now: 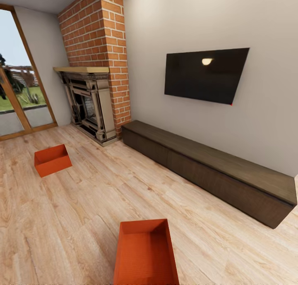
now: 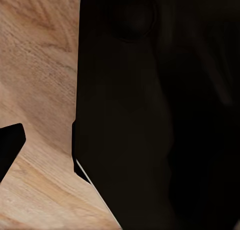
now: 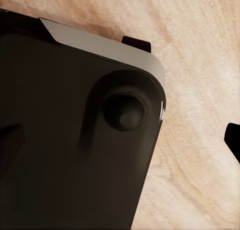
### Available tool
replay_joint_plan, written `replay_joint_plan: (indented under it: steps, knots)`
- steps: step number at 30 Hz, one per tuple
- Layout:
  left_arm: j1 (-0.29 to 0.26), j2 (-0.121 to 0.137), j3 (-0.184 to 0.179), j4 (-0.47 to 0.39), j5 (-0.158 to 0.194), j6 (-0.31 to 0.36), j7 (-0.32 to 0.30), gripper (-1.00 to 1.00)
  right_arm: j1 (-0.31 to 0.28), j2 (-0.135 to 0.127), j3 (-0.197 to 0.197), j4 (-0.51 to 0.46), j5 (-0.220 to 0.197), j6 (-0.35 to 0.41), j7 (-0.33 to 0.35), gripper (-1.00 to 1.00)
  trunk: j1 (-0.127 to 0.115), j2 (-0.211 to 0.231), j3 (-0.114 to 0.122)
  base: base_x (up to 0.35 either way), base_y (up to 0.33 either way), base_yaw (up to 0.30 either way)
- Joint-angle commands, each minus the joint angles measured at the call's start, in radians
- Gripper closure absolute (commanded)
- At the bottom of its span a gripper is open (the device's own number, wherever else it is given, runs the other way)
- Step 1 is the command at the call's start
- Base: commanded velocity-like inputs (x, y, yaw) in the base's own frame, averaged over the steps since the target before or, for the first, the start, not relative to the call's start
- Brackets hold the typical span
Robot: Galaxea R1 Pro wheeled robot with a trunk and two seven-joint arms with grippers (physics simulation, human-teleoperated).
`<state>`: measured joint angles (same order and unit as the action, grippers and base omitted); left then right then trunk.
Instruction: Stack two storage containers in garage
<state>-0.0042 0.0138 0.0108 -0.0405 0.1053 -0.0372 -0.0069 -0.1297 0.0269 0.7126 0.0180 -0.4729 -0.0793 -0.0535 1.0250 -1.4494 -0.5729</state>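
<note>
Orange-red is picked out twice on the light wood-plank floor of the living room: one storage container, the near bin, is seen right at the lower edge of the head view, roughly on the centre line, open-topped, its long axis running away from the robot. The far bin is found well apart, off to the left toward the glass doors, turned at an angle. Neither has been lifted yet; nothing of the garage is to be seen. In each wrist view dark robot bodywork is shown close up against wood planks, so the arms are judged to be tucked in, and whether either pincer is open or closed cannot be told. With the near bin lying about midway, neither arm can be called clearly nearer; a two-handed hold across the bin's short width is judged likely. Open floor is seen on both sides of it, plenty of room to work. The long dark low cabinet runs along the right wall under the TV, near enough that a swing to the right should be watched, and the brick fireplace stands beyond, clear of the near bin.
</note>
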Motion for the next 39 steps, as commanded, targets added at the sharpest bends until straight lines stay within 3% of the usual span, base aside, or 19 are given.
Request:
replay_joint_plan:
  steps: [1, 39]
  knots:
    - [0.000, 0.000, 0.000, 0.001, 0.010, -0.003, -0.001, -1.00, -0.001, 0.001, 0.008, 0.002, -0.009, -0.004, -0.002, -1.00, 0.000, 0.000, -0.003, 0.000, 0.000, 0.000]
    - [0.000, 0.000, 0.000, 0.001, 0.010, -0.003, -0.001, -1.00, -0.001, 0.001, 0.008, 0.002, -0.009, -0.004, -0.002, -1.00, 0.000, 0.000, -0.064, 0.000, 0.000, 0.000]
